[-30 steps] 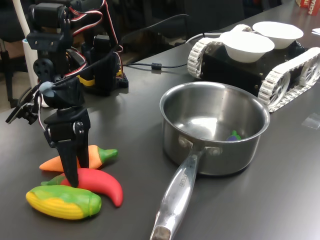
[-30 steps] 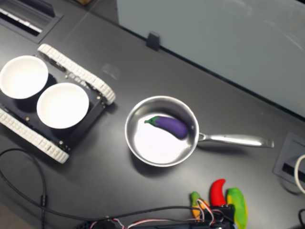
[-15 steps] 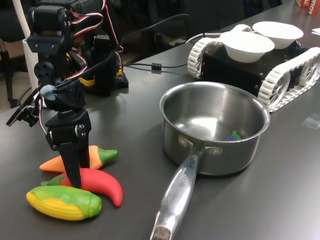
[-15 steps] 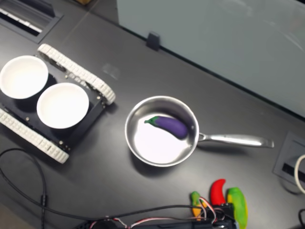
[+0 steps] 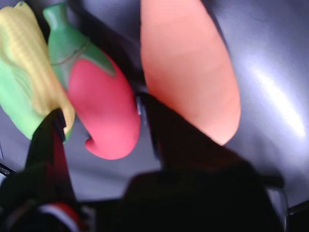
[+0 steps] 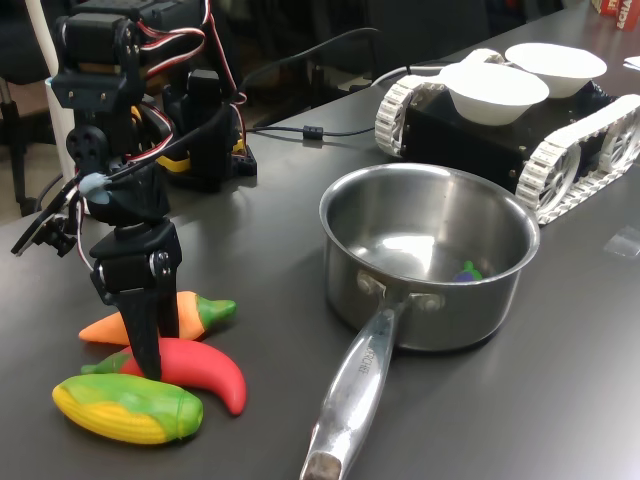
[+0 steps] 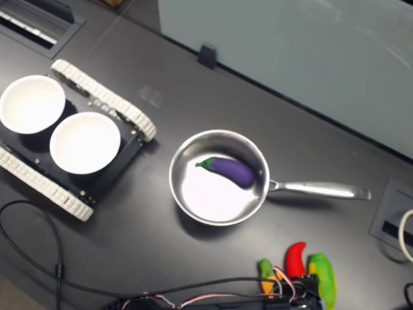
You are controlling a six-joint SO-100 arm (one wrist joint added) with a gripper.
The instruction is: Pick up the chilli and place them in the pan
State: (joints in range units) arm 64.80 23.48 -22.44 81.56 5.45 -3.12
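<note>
Dark grey desk point(image 6: 260, 230) carries everything. Far right in the first exterior view: black tracked vehicle with white treads point(image 6: 560, 130), two round white bowls point(image 6: 495, 88) sitting on top of it; same vehicle is at the second exterior view's left point(image 7: 71, 139).

Shiny stainless-steel saucepan with a long riveted handle point(image 6: 430, 255) sits mid-desk, handle pointing toward the near edge in the first exterior view, toward the second exterior view's right point(image 7: 219, 177). Inside it, a small purple toy aubergine with a green cap point(image 7: 227, 170).

Black servo arm point(image 6: 110, 120) stands at the first exterior view's left, red and white wires looped over it, wrist pointing straight down.

Three toys side by side at near left, below the arm: yellow-green corn cob point(image 6: 125, 407) nearest, glossy red curved toy chilli with a green stem point(image 6: 195, 368) in the middle, orange carrot with a green top point(image 6: 175, 318) farthest. All three lying on the desk, well apart from the saucepan.

Black fingers point(image 6: 148, 335) are down at the chilli. Wrist view: fingers point(image 5: 164, 130) apart, straddling the chilli point(image 5: 101, 104), one between chilli and carrot point(image 5: 193, 67), the other at the corn point(image 5: 29, 72) side. Not clamped; chilli not lifted.
</note>
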